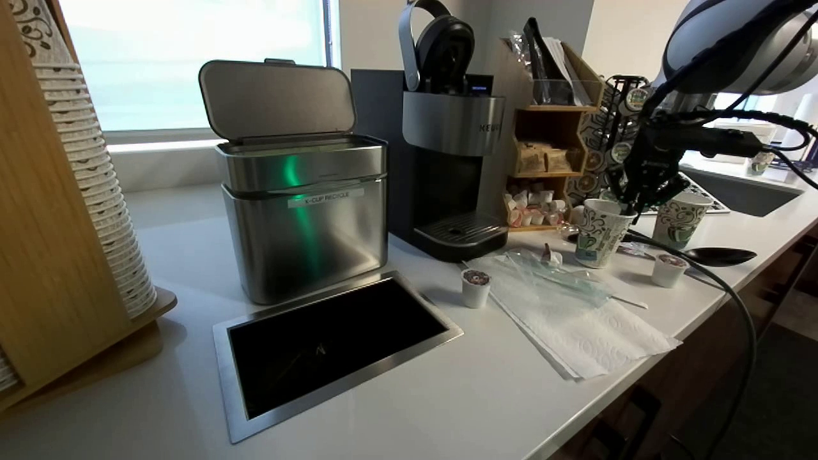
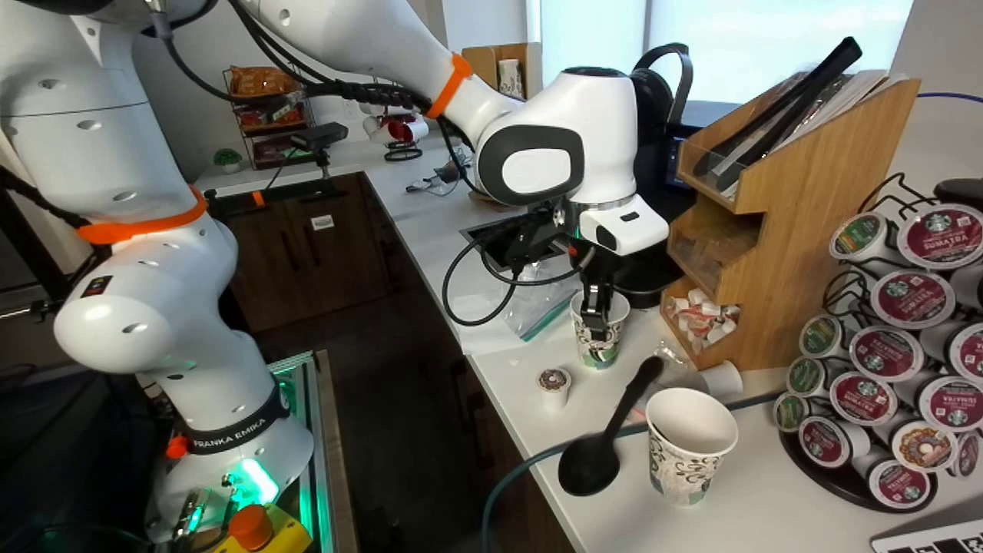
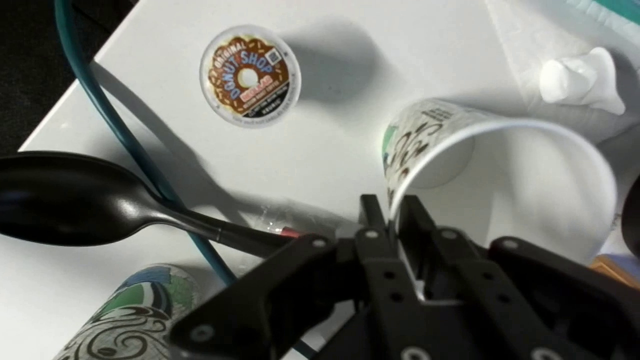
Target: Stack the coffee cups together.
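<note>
Two whitish tapered paper cups with a swirl print stand apart on the counter. The nearer-to-machine cup shows in both exterior views [image 1: 595,237] [image 2: 600,352] and in the wrist view [image 3: 542,185], mouth up and empty. My gripper [image 3: 391,212] straddles its rim, one fingertip inside and one outside. The fingers are only slightly apart, with a narrow gap beside the cup wall. The gripper also shows at that rim in both exterior views [image 1: 629,207] [image 2: 595,322]. The second cup [image 2: 686,453] stands upright further along; it also shows in an exterior view [image 1: 682,220] and partly in the wrist view [image 3: 132,320].
A black spoon [image 2: 595,461] and a teal cable [image 2: 530,465] lie between the cups. A donut-shop pod [image 3: 250,77] stands near the counter edge. The coffee machine [image 1: 454,124], wooden organizer [image 2: 814,230] and pod rack [image 2: 868,415] stand close by.
</note>
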